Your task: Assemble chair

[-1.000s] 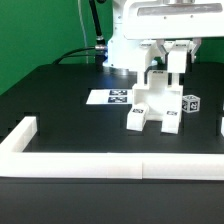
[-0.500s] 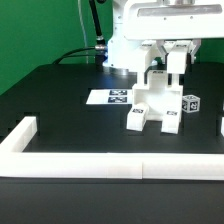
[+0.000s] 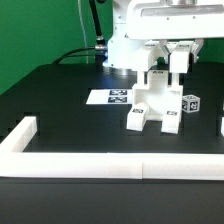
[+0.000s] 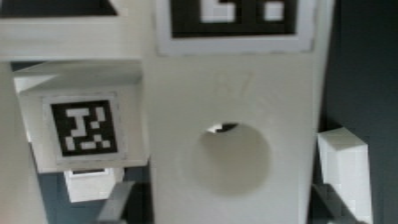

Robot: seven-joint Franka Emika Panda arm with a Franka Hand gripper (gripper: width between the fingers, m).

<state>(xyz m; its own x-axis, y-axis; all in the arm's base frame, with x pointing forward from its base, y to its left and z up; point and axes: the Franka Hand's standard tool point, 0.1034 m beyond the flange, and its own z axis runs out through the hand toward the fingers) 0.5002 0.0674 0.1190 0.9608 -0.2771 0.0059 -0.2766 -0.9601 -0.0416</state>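
Several parts already stand joined as a partial chair [image 3: 150, 106], the gripper [image 3: 171, 68] clenched on its top; one tagged block [image 3: 190, 102] beside it lies unattached.

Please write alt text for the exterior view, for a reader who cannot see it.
The robot's fingers grip the top of a partly built white chair on a black table. Beside it lie the marker board and a small tagged block; a white border wall runs along the front.
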